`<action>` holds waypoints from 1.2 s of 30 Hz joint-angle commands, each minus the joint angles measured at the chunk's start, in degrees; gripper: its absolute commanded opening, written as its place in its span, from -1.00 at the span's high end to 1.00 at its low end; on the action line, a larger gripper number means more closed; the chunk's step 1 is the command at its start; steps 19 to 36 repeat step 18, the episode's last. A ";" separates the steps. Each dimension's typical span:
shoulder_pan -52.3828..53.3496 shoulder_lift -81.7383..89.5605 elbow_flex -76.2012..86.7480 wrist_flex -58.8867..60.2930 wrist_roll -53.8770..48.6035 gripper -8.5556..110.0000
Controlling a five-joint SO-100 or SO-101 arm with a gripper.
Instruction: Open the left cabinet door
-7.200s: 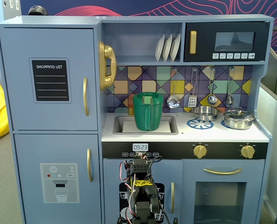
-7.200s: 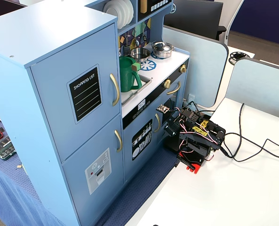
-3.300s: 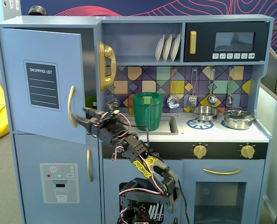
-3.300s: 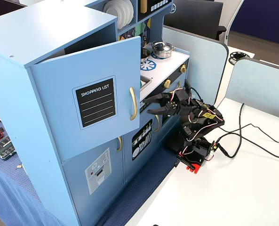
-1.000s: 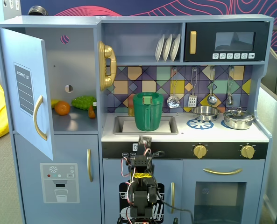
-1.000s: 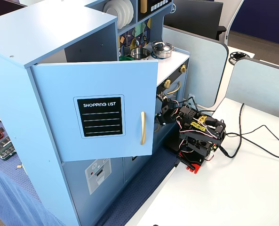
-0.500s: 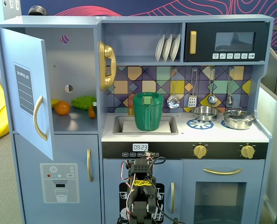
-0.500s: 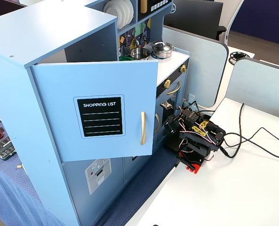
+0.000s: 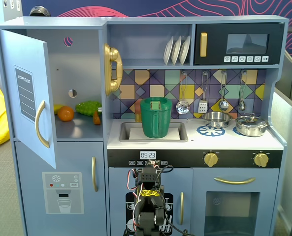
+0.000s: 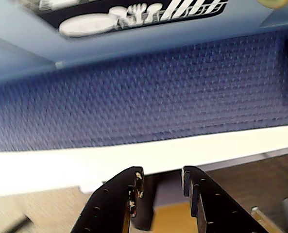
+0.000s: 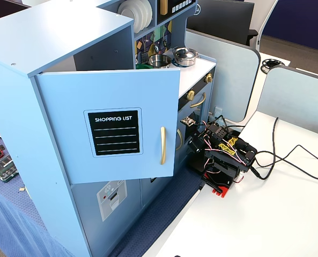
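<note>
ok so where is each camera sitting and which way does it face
Fixed view: faces the toy kitchen head-on; arm low centre, left cabinet door swung open.
Wrist view: rides the arm, looking down at blue mat and kitchen base; gripper fingers at the bottom.
Other fixed view: high at the side, looking across the door to the folded arm.
Both fixed views share door and arm.

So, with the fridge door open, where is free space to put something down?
Free: the white tabletop right of the arm, beyond the cables. The fridge shelf is bare in front of the toy food. Crowded: the sink holds a green jug, pots fill the stove.
</note>
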 commanded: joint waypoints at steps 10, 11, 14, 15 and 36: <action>1.05 -0.44 -0.09 10.81 -0.09 0.84; 1.05 -0.44 -0.09 10.81 -0.09 0.84; 1.05 -0.44 -0.09 10.81 -0.09 0.84; 1.05 -0.44 -0.09 10.81 -0.09 0.84; 1.05 -0.44 -0.09 10.81 -0.09 0.84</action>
